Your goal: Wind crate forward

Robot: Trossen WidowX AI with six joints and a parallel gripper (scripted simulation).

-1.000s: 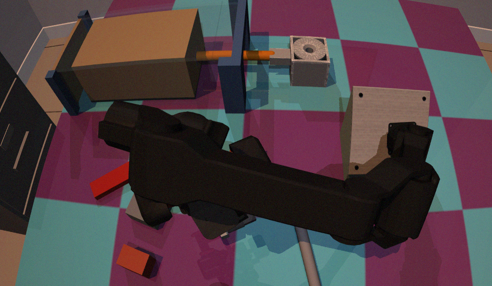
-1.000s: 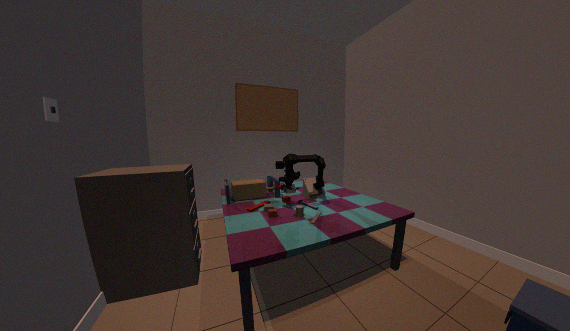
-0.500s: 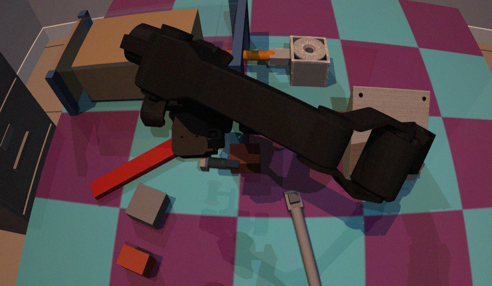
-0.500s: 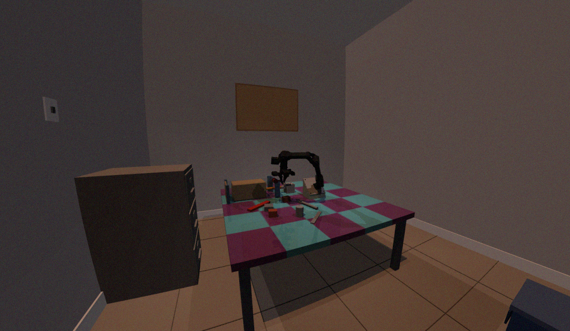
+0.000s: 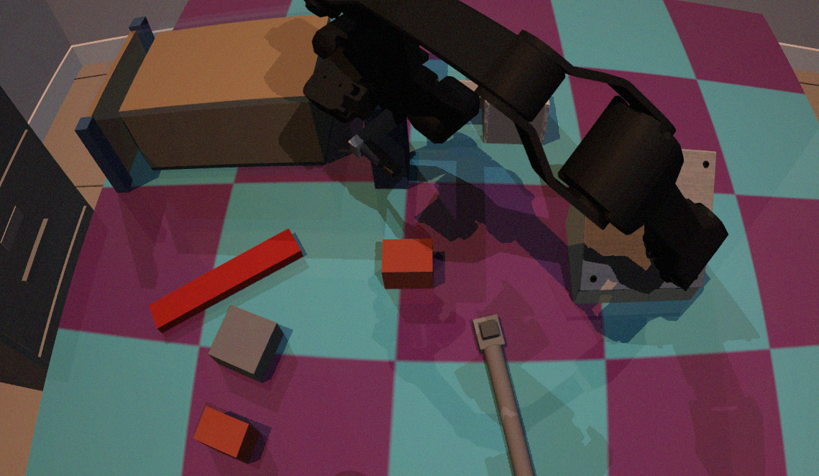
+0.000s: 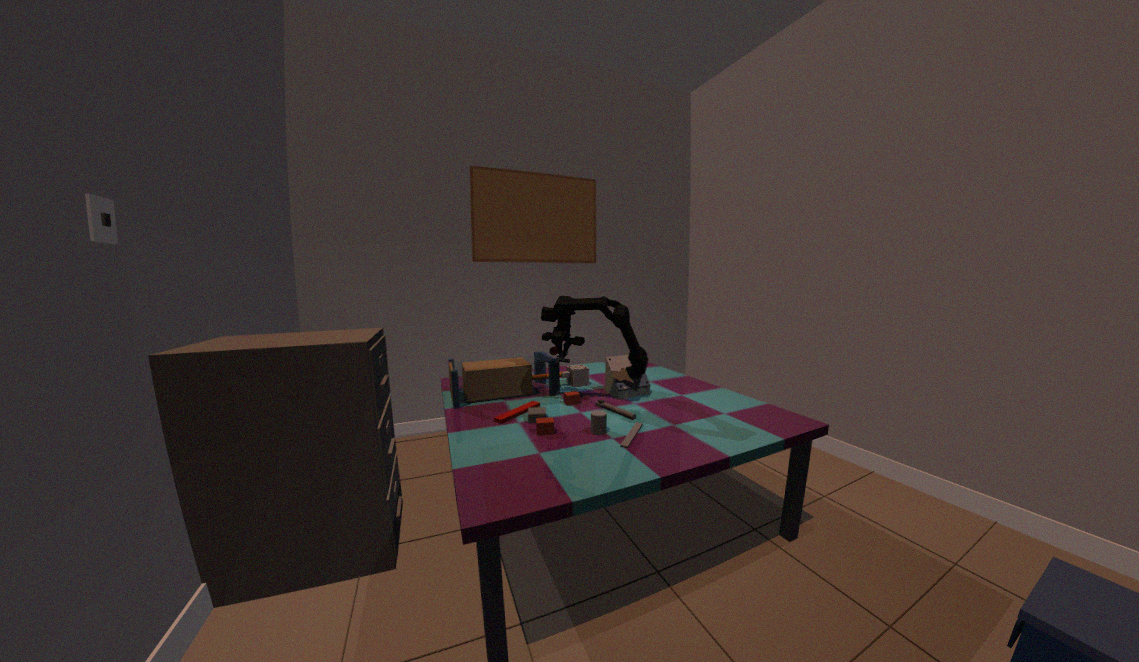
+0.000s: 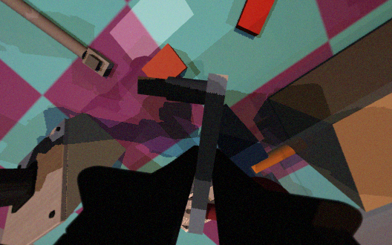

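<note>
My gripper (image 7: pixel 205 151) (image 6: pixel 559 341) is shut on the winch handle (image 7: pixel 210 122) (image 5: pixel 360 144), a grey bar with a dark cross grip at its far end. It hangs above the steel frame (image 5: pixel 399 163) at the mouth of the rack. The brown crate (image 5: pixel 211 70) (image 7: pixel 372 148) (image 6: pixel 495 378) sits flat to the left of the frame. Its orange strap (image 7: pixel 273 157) runs from the crate's right end. The grey winch (image 5: pixel 500 126) (image 6: pixel 578 375) stands right of the frame, mostly hidden by my arm; its top hole is hidden.
A tan rod with a square socket end (image 5: pixel 500 384) (image 7: pixel 53 31) lies at the front. A red bar (image 5: pixel 223 280) (image 7: pixel 255 15), an orange block (image 5: pixel 406 259) (image 7: pixel 164 63), a grey cube (image 5: pixel 243 339) and a second orange block (image 5: pixel 223 431) lie on the bench. My base plate (image 5: pixel 696 171) is at the right.
</note>
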